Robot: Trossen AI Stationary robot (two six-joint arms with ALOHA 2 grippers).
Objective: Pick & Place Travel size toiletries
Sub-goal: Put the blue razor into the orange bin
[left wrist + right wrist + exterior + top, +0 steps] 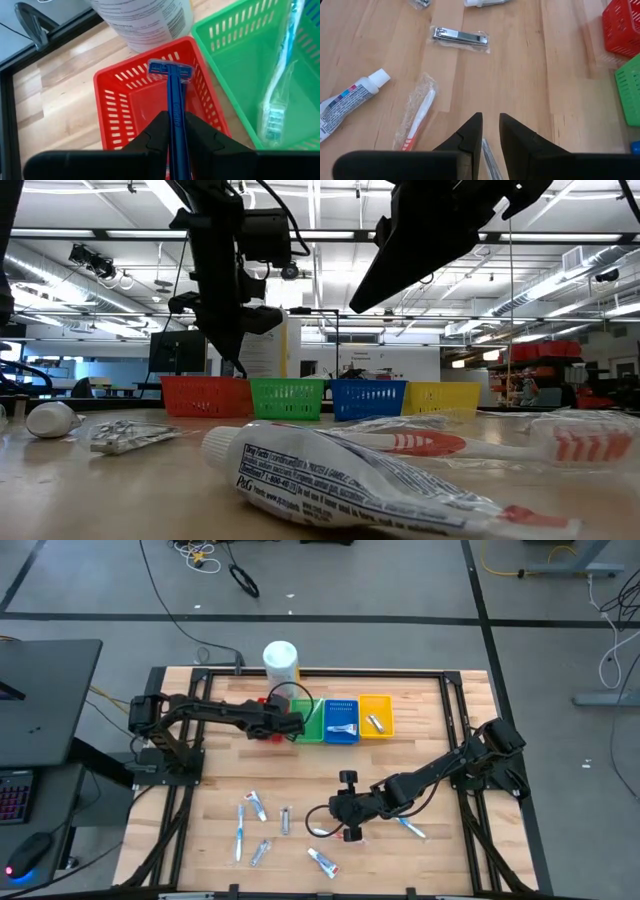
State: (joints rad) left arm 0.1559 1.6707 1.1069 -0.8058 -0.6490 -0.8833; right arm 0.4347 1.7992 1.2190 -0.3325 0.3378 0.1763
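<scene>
My left gripper (pixel 292 725) is over the red bin (pixel 125 100) and is shut on a dark blue razor (pixel 172 95). In the low view it (pixel 237 355) hangs just above that bin (pixel 205 395). My right gripper (pixel 338 818) is raised over the near middle of the table. Its fingers are part open and empty, with a slim pale wrapped item (pixel 489 157) on the table beyond them. Several small tubes and wrapped toothbrushes lie flat on the wood: a tube (pixel 255 805), a toothbrush (pixel 240 832), another tube (pixel 322 860). The green bin holds a wrapped toothbrush (pixel 280 95). My left gripper pinches the razor's handle (pixel 177 125) between its two fingers, which lie along it. The razor's head (pixel 169 70) sticks out past the fingertips, over the inside of the red bin and clear of it. My right gripper is empty, with the slim item (pixel 487 150) beyond its two fingers (pixel 472 131). Only a short piece shows in the gap; the fingers hide the rest. The fingers slant down at the table.
Green (pixel 310 720), blue (pixel 342 718) and yellow (pixel 376 715) bins stand in a row right of the red one. A large white canister (pixel 281 660) stands behind them. A nail clipper (pixel 460 36), a tube (pixel 350 102) and a wrapped toothbrush (pixel 417 112) lie ahead of my right gripper.
</scene>
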